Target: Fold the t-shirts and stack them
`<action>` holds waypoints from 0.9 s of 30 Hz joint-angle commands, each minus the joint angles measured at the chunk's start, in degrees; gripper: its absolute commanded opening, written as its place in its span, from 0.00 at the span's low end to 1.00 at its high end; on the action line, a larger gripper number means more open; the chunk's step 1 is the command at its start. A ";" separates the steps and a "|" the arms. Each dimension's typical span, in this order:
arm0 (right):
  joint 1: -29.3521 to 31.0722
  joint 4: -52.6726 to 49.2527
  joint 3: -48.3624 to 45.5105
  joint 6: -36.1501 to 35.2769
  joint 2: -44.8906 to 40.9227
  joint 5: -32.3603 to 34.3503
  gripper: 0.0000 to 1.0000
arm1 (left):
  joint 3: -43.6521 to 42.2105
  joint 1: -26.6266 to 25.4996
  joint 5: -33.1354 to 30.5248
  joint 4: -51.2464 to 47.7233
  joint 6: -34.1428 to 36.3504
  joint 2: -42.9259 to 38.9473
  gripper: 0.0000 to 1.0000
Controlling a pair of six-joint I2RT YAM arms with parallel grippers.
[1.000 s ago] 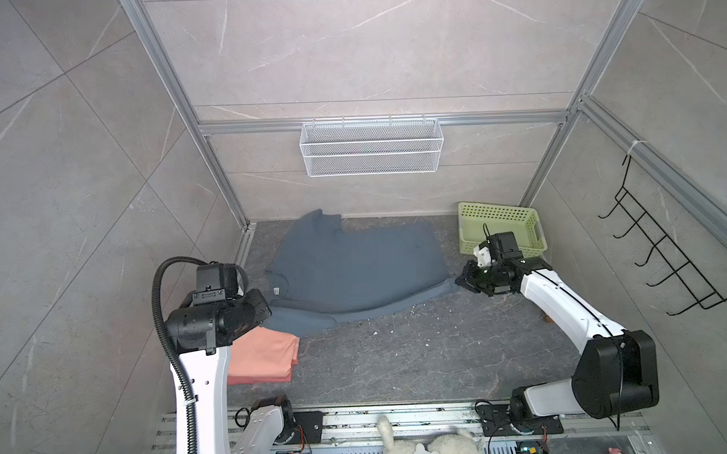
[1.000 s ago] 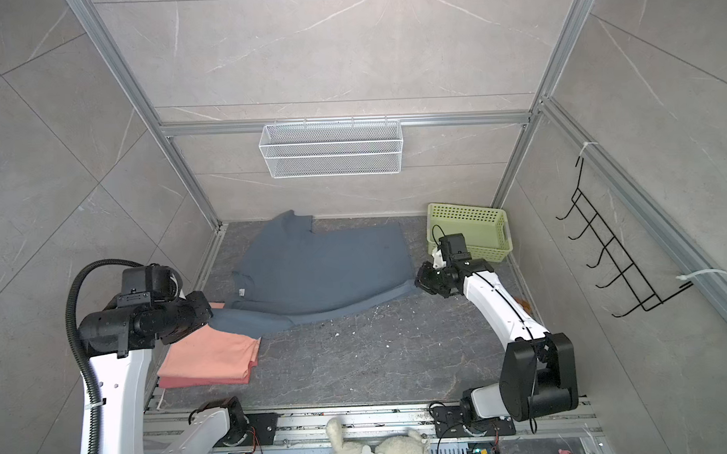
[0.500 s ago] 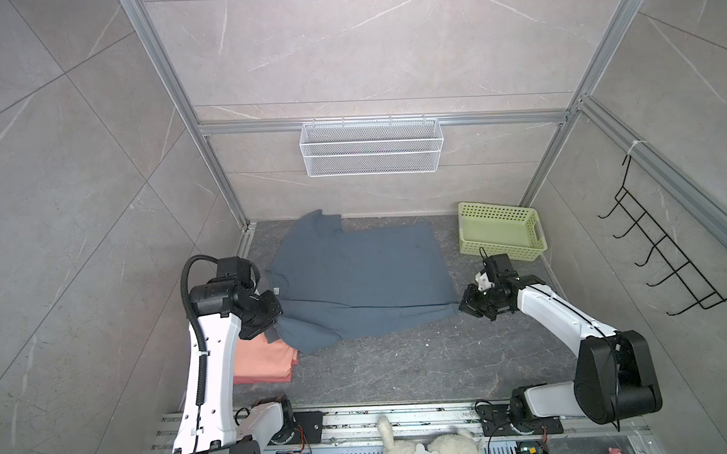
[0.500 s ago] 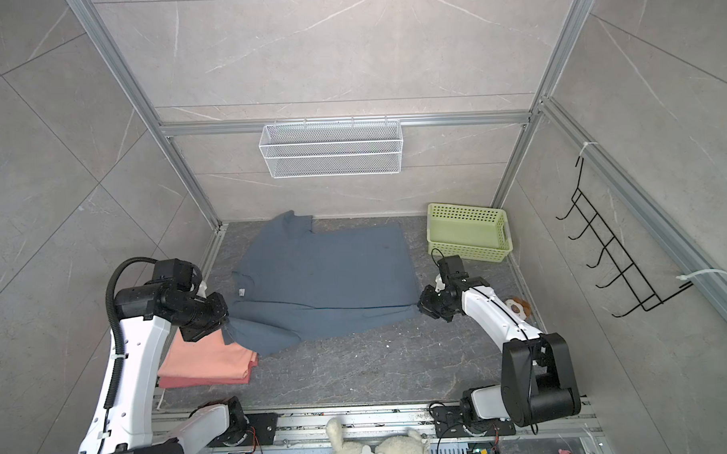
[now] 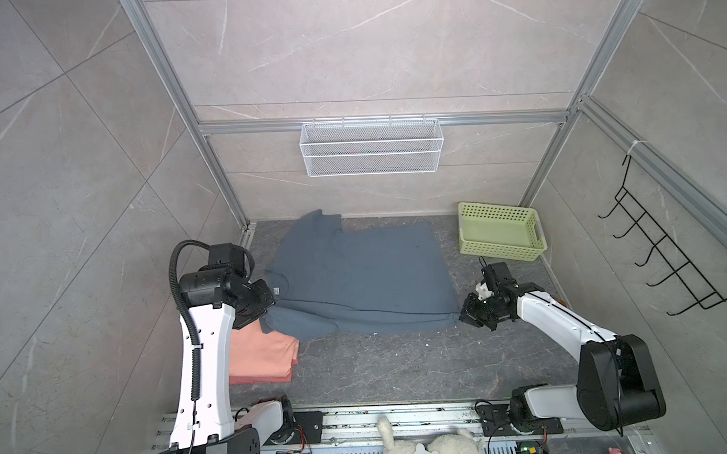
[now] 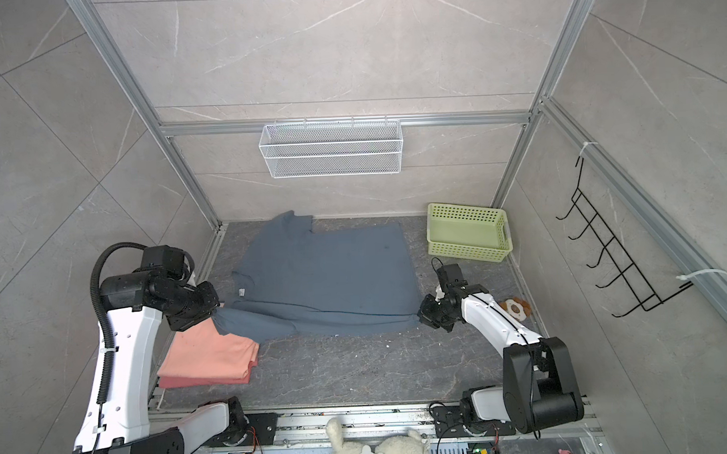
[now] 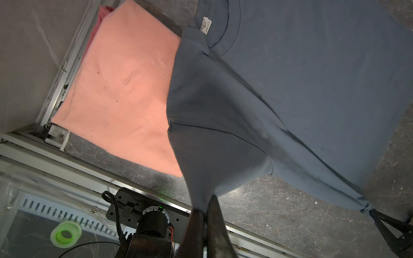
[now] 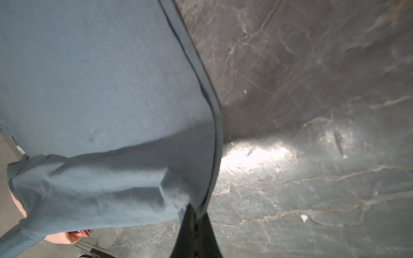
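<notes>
Two pincers are clenched on the near edge of the large slate blue-grey cotton t-shirt (image 5: 363,278). The left pincer (image 7: 206,210) grips bunched cloth at the sleeve end, at the left of both top views. The right pincer (image 8: 194,214) grips the hem corner at the right. That edge is lifted high at the left but only slightly at the right, and sags loosely between them. The rest of the shirt lies flat on the dark stone-patterned tabletop (image 5: 400,368), reaching to the back wall with its collar at the left.

The step looks like the first lengthwise fold. The next move probably needs both arms to carry the edge away together, level and at equal tension, then lay it on the far half.

At lower left sits the folded stack of salmon-pink t-shirts (image 5: 262,356). The blue sleeve hangs over its far corner, so a sideways drag could disturb it. A small brown-and-white plush toy (image 6: 516,308) lies just behind the right arm. Farther back stand a pale green perforated plastic basket (image 5: 500,248) and a white wire wall shelf (image 5: 371,153), both clear of the fold.
</notes>
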 commanded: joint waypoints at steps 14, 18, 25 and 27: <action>0.96 2.83 3.10 8.24 1.76 -0.73 0.01 | 0.89 0.27 3.17 5.02 2.56 5.33 0.00; 1.02 5.42 5.38 12.34 3.46 -0.66 0.01 | 1.09 0.34 4.71 10.84 1.71 8.37 0.00; 0.96 7.78 11.07 16.25 11.95 1.62 0.02 | 2.14 0.29 6.74 19.97 1.14 16.16 0.00; 0.96 8.65 11.97 17.36 14.30 2.18 0.02 | 2.11 0.32 7.37 21.98 0.88 17.92 0.00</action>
